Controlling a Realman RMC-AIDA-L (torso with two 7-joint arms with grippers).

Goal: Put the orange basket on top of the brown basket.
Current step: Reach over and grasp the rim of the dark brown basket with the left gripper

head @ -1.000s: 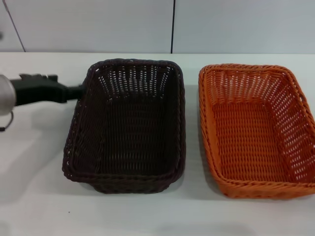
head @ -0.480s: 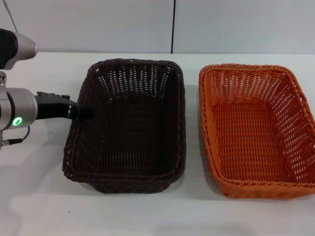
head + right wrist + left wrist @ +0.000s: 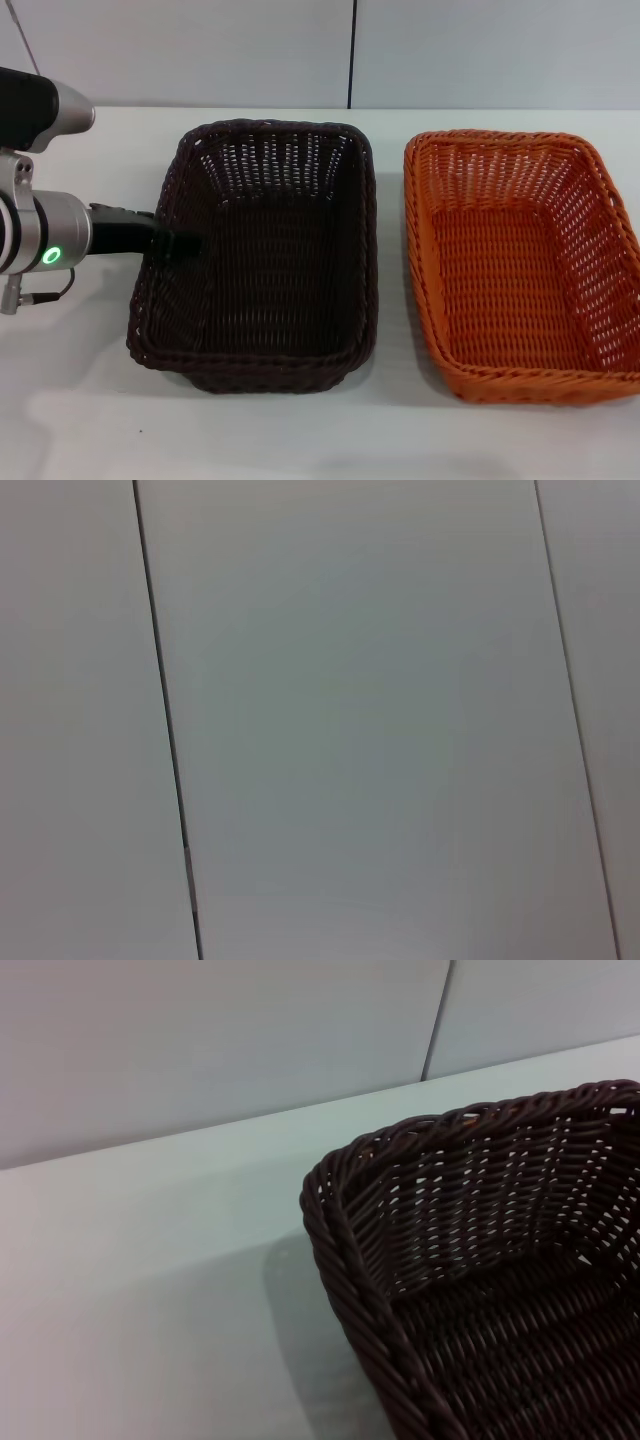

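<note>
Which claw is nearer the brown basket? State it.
Left. The left claw is at the brown basket's left rim, reaching over it. The right claw is out of view.

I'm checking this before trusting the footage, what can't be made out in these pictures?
- Left gripper: head view, dark fingers merge with the brown basket rim; open or shut unclear.
- Right gripper: in no view; right wrist view shows only wall panels.
- Orange basket: its right side is cut by the head view's edge.
</note>
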